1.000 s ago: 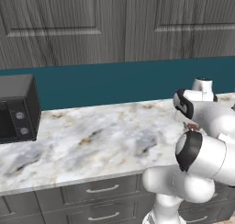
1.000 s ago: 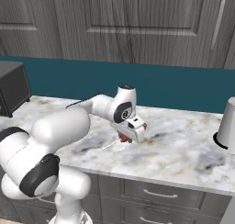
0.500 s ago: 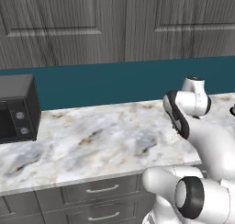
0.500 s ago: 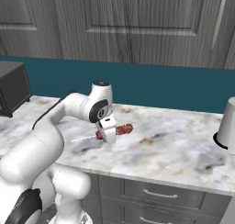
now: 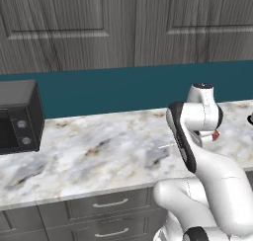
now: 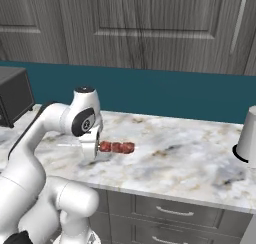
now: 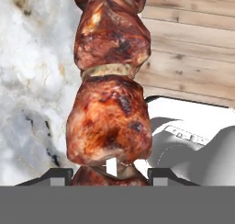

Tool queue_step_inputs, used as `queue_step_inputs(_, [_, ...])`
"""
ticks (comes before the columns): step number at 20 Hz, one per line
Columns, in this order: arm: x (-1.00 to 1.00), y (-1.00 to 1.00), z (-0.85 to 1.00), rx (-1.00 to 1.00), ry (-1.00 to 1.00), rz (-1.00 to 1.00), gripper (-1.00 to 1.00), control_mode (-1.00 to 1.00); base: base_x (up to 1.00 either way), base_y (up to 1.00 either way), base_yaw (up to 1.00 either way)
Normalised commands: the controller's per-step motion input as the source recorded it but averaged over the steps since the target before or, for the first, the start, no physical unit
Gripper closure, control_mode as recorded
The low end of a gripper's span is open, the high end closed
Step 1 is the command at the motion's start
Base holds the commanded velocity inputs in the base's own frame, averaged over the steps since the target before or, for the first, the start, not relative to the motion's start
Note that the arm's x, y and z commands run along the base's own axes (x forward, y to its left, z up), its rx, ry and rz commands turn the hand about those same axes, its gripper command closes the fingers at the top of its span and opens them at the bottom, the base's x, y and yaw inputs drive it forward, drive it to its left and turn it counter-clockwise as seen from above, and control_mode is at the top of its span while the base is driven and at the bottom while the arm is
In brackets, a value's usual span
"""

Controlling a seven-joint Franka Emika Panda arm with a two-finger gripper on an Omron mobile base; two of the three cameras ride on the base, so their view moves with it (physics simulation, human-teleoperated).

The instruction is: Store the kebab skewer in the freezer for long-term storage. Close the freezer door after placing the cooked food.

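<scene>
One kebab skewer (image 6: 116, 147), three browned chunks counted in the right base view, is clamped in the gripper (image 6: 93, 147) and held level above the marble counter (image 6: 190, 158). One black microwave (image 5: 18, 116) at the counter's left end; one pale canister (image 6: 248, 136) at its right. Since a second ago the arm has swung leftward, carrying the skewer along.

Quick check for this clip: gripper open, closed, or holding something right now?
Gripper: closed on the thin pale kebab skewer with red-brown meat chunks, held above the marble counter.
</scene>
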Motion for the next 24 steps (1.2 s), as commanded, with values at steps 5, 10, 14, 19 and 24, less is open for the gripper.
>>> queue_step_inputs(5, [-0.35, 0.43, 0.53, -0.01, 0.0, -0.2, 1.0, -1.0, 0.0, 0.0, 0.0])
queue_step_inputs(10, [-0.59, 0.25, 0.38, 0.0, 0.0, -0.06, 1.0, -1.0, 0.0, 0.0, 0.0])
queue_step_inputs(14, [-0.56, -0.03, 0.17, 0.0, -0.05, -0.07, 1.0, -1.0, 0.0, 0.0, 0.0])
queue_step_inputs(19, [-0.15, -0.03, 0.0, 0.0, -0.04, 0.0, 1.0, -1.0, 0.0, 0.0, 0.0])
queue_step_inputs(24, [0.0, 0.0, 0.0, 0.0, 0.0, 0.0, 1.0, -1.0, 0.0, 0.0, 0.0])
